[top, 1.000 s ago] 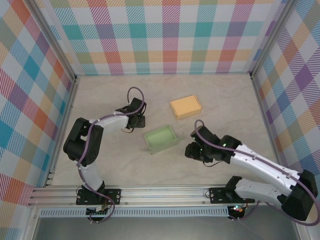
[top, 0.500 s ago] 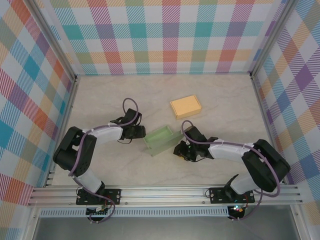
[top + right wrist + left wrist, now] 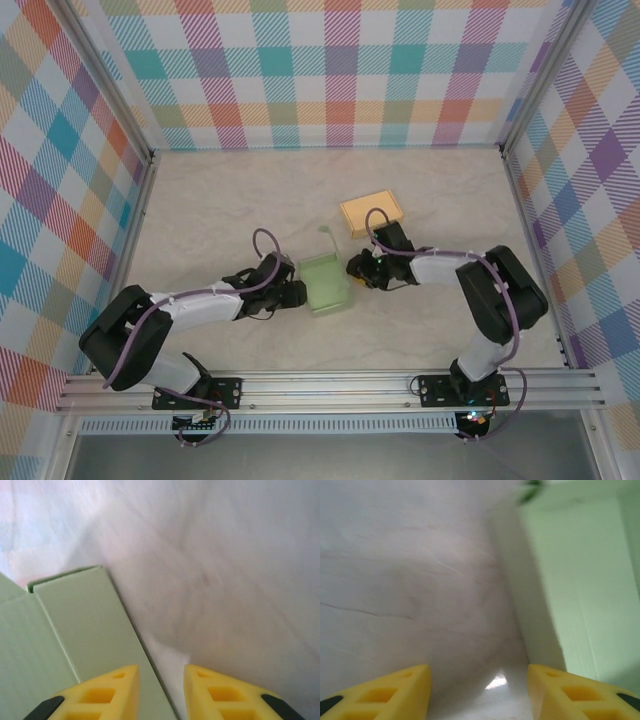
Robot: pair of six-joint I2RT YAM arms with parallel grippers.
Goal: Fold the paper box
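Observation:
The pale green paper box (image 3: 325, 283) lies open-topped in the middle of the table, with a thin flap sticking up at its far end. My left gripper (image 3: 293, 293) is at the box's left side, low over the table. In the left wrist view it (image 3: 479, 694) is open, with bare table between the fingers and the green wall (image 3: 580, 580) just beyond the right finger. My right gripper (image 3: 354, 268) is at the box's right side. Its jaws (image 3: 161, 692) stand narrowly open, and the edge of a green panel (image 3: 75, 630) runs into the gap.
A closed orange box (image 3: 371, 213) lies just behind my right gripper, close to its wrist. Plaid walls enclose the table on three sides. A metal rail (image 3: 320, 385) runs along the near edge by the arm bases.
Both grippers have closed in on the green box from either side. The box has turned so its long side runs front to back. My right gripper's jaws have narrowed.

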